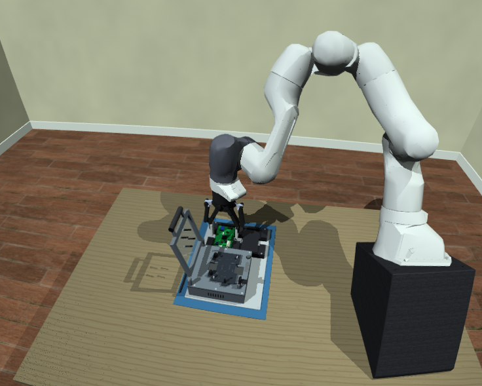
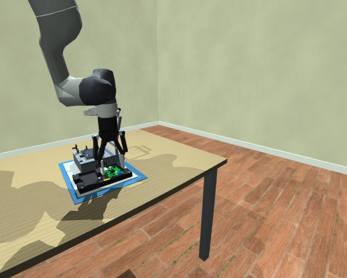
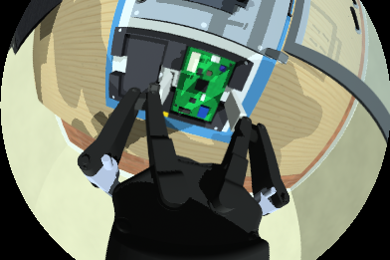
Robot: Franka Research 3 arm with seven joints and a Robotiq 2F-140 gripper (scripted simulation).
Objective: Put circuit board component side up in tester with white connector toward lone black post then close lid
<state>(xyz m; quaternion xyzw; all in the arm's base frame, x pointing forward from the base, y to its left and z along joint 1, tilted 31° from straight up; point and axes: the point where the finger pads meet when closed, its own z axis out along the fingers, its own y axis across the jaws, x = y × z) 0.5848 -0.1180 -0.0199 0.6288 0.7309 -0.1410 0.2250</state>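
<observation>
Presently, I have the gripper (image 1: 224,233) (image 2: 112,168) (image 3: 200,89) pointing down at the tray (image 1: 262,253) (image 2: 102,184) (image 3: 115,82), jaws part-open, one fingertip on either side of the circuit board (image 1: 224,236) (image 2: 113,171) (image 3: 203,84), nothing clamped. Board lies component side up in the tray; white connector (image 3: 194,62) faces the tester (image 1: 215,291) (image 2: 80,163) (image 3: 169,14) just beside the tray, whose lid (image 1: 180,254) (image 3: 300,7) stands raised on the side away from the robot's base (image 1: 408,244).

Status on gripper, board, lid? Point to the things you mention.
Gripper (image 1: 224,232) (image 2: 112,167) (image 3: 200,89) open, fingers astride board. Board (image 1: 224,236) (image 2: 113,171) (image 3: 203,84) in tray (image 2: 105,183), component side up. Tester lid (image 1: 194,227) raised; nothing seen blocking.

Place: test-bench rm, prob. lab | robot arm (image 1: 380,91) (image 2: 61,21), table (image 1: 112,338) (image 2: 173,174), electronics tester (image 1: 217,289) (image 2: 80,161) (image 3: 199,27)
</observation>
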